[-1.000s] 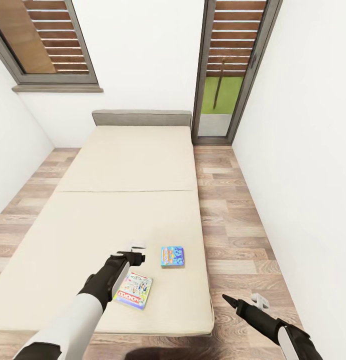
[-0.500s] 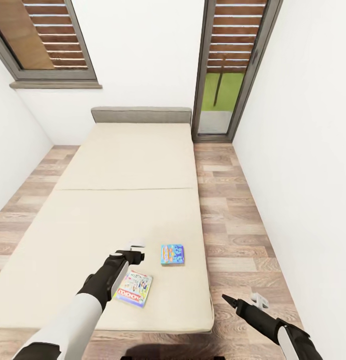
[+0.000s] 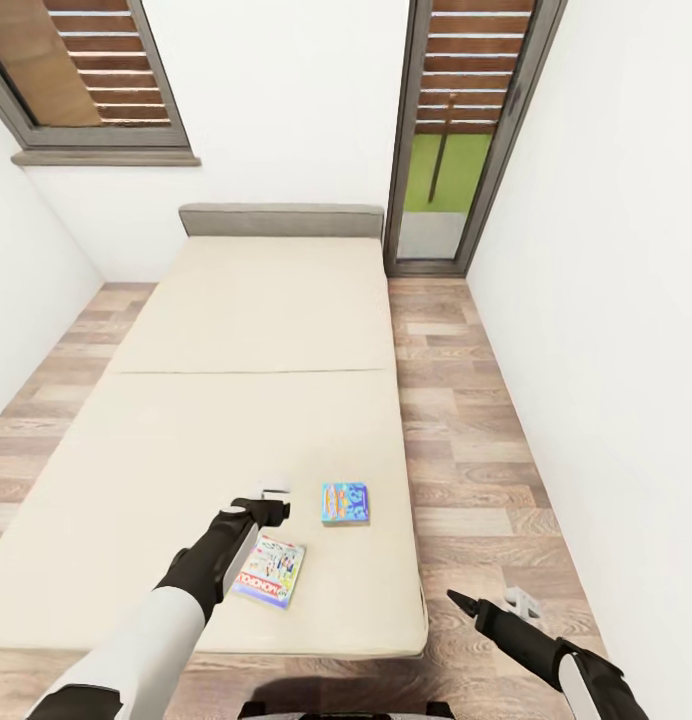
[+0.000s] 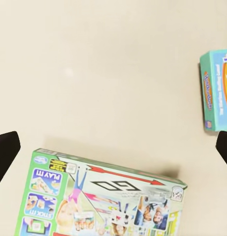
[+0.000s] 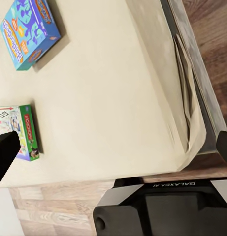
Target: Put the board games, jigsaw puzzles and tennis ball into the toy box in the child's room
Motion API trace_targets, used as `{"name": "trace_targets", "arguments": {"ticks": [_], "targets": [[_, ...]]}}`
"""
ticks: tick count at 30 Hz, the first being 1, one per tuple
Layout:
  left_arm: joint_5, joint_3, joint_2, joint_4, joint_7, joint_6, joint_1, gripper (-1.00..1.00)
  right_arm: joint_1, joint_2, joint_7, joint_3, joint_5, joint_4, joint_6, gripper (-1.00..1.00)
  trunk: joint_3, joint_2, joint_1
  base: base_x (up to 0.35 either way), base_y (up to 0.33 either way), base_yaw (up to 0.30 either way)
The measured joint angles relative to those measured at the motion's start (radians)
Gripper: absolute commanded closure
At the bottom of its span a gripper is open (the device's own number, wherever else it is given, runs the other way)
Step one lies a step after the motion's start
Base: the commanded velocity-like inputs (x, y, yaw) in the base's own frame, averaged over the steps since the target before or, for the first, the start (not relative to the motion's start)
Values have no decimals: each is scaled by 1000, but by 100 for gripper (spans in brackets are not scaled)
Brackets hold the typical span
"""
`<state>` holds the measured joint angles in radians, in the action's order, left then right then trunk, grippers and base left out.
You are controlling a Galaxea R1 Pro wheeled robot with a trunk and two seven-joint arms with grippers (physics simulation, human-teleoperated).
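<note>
Cam tipped down slightly; bed [image 3: 236, 420] seems a bit higher in view.

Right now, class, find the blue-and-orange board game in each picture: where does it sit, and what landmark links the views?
Head view: blue-and-orange board game on the bed, lower centre.
Left wrist view: right edge, cut off.
Right wrist view: upper left corner.
Shared landmark: the Monopoly box lying nearby.

Two board games on bed [image 3: 236, 400], near its foot: one [image 3: 345, 503] toward the right edge, other [image 3: 270, 571] nearer, to its left.
</note>
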<state>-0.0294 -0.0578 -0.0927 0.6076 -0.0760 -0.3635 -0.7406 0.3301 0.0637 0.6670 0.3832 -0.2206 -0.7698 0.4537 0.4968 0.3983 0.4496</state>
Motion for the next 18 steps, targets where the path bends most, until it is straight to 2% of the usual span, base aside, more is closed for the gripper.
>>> {"name": "trace_targets", "arguments": {"ticks": [18], "targets": [[0,3,6,0,1,28,0,-100,0,-1,-2,1,0,0,2,-100,30,0,0,0,0,0]]}}
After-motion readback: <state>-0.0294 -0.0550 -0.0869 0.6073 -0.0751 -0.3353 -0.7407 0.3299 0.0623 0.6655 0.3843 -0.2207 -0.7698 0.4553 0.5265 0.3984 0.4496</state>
